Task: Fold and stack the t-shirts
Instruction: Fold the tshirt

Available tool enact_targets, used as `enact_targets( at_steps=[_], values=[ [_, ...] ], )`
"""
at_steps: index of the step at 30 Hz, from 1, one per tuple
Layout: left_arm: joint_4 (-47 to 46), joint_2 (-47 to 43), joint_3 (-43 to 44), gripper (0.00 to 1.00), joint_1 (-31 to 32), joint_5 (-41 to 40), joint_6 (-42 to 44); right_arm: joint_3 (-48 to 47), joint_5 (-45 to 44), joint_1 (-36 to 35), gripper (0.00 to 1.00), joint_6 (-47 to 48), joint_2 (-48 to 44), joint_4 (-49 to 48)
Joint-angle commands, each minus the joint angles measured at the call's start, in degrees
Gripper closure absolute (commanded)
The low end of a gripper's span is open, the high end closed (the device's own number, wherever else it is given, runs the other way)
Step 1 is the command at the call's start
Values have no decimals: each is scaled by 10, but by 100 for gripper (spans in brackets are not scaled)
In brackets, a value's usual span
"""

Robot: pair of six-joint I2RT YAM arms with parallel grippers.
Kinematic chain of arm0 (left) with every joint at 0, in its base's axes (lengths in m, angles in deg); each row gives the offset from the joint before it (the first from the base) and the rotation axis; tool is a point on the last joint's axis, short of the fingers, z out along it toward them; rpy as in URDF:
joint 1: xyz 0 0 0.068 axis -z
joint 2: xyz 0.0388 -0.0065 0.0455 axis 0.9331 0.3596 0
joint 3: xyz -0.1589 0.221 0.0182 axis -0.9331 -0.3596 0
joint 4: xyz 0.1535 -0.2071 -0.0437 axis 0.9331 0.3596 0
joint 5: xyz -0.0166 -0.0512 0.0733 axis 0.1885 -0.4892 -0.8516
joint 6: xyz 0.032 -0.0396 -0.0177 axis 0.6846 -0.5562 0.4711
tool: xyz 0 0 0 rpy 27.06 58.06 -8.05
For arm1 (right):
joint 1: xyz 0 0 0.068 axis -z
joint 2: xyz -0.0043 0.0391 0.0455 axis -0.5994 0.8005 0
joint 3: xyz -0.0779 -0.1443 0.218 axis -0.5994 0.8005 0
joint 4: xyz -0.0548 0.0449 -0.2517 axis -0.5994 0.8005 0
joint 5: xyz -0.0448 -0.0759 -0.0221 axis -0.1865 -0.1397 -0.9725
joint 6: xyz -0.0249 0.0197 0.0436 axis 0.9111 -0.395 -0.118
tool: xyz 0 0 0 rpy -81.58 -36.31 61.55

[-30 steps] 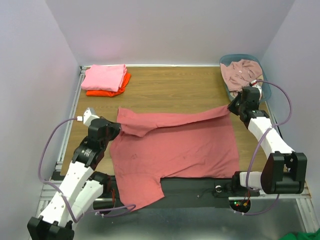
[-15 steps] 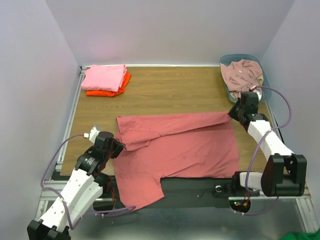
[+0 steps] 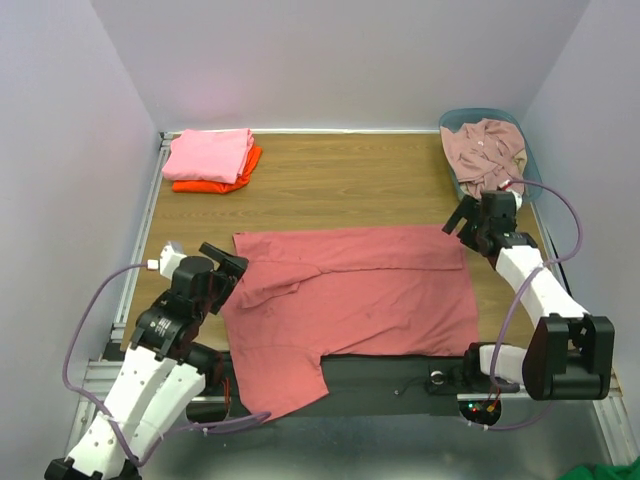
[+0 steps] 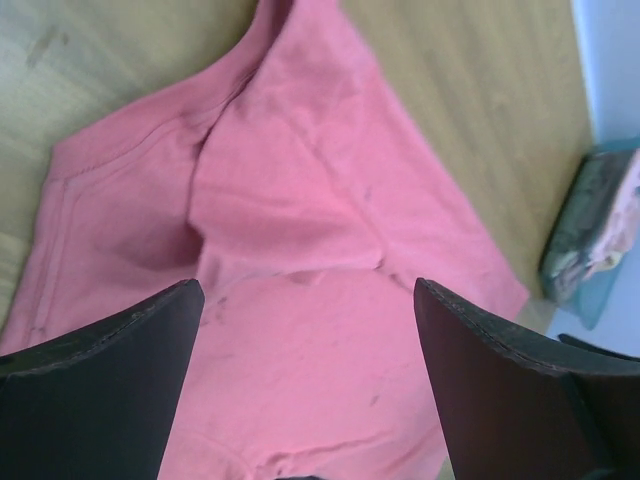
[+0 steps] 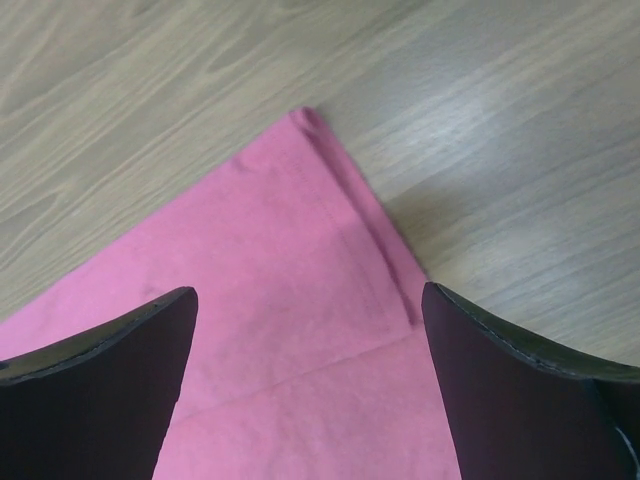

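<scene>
The coral-red t-shirt (image 3: pixel 360 300) lies spread on the wooden table, its far edge folded over toward me, one sleeve hanging off the near edge. My left gripper (image 3: pixel 232 262) hovers open well above the shirt's left side, and nothing is between its fingers (image 4: pixel 308 290). The shirt (image 4: pixel 300 200) fills that wrist view. At the shirt's far right corner my right gripper (image 3: pixel 462 222) stands open and empty (image 5: pixel 308 292) over the cloth (image 5: pixel 260 300). A folded bright pink tee (image 3: pixel 208 155) rests on a folded orange one (image 3: pixel 222 184) at the back left. A pale dusty-pink tee (image 3: pixel 485 145) lies crumpled in the basket.
The blue-grey basket (image 3: pixel 530 172) stands at the back right corner, just behind my right arm; its side shows in the left wrist view (image 4: pixel 580 230). Metal rails (image 3: pixel 140 250) frame the table. A dark strip (image 3: pixel 400 375) runs along the near edge.
Both grippers have opened and let go of the shirt's folded edge, which now lies flat. The left gripper pulled back toward me and sank slightly.
</scene>
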Motion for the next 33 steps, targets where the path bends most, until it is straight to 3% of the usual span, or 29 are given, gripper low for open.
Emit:
enact_targets(
  at_steps=[1, 3, 7, 9, 10, 11, 13, 14, 17, 23, 24, 28, 33],
  values=[
    [-22, 53, 50, 1, 3, -39, 45, -32, 133, -6, 0, 40, -38, -3],
    [-84, 85, 55, 2, 3, -26, 78, -19, 160, -37, 0, 37, -60, -4],
    [-207, 185, 65, 2, 3, 17, 154, 15, 142, -202, 0, 10, -85, -30],
    [-283, 270, 80, 2, 2, 41, 193, 37, 142, -318, 0, -40, -82, -67],
    [-283, 270, 80, 2, -1, 45, 202, 40, 142, -319, 0, -53, -82, -80],
    [-316, 313, 84, 2, -9, 56, 220, 43, 123, -387, 0, -61, -69, -96],
    [-346, 351, 81, 2, -26, 96, 226, 31, 113, -449, 0, -77, -41, -133],
    [-377, 385, 78, 2, -43, 152, 234, 25, 82, -497, 1, -99, -4, -143],
    [-421, 438, 76, 2, -61, 154, 246, -21, 50, -559, 6, -117, 64, -162],
    [-451, 498, 55, 2, -100, 128, 262, -109, 0, -640, 19, -137, 215, -172],
    [-456, 503, 49, 2, -107, 128, 261, -134, -8, -647, 26, -137, 249, -173],
    [-466, 538, 40, 2, -121, 135, 264, -186, -35, -651, 43, -144, 317, -172],
    [-481, 561, 30, 2, -133, 161, 266, -224, -36, -653, 52, -148, 371, -171]
  ],
)
